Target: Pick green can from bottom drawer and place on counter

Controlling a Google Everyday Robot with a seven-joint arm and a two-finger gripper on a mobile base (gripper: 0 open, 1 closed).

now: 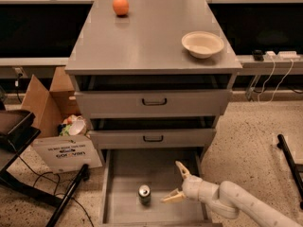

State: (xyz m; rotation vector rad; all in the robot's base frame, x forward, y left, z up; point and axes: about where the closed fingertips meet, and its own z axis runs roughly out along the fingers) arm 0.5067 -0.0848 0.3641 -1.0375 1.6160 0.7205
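Observation:
The green can point(144, 194) stands upright on the grey floor of the open bottom drawer point(123, 174), its silver top showing. My gripper point(173, 183) is open, its two cream fingers spread, over the drawer just right of the can and apart from it. The white arm comes in from the lower right. The counter point(147, 37) is the flat grey top of the cabinet above.
An orange point(120, 6) sits at the counter's back left and a cream bowl point(202, 44) at its right. Two upper drawers with black handles point(154, 101) stand slightly open. A cardboard box point(52, 122) and a black stand point(19, 141) are on the left.

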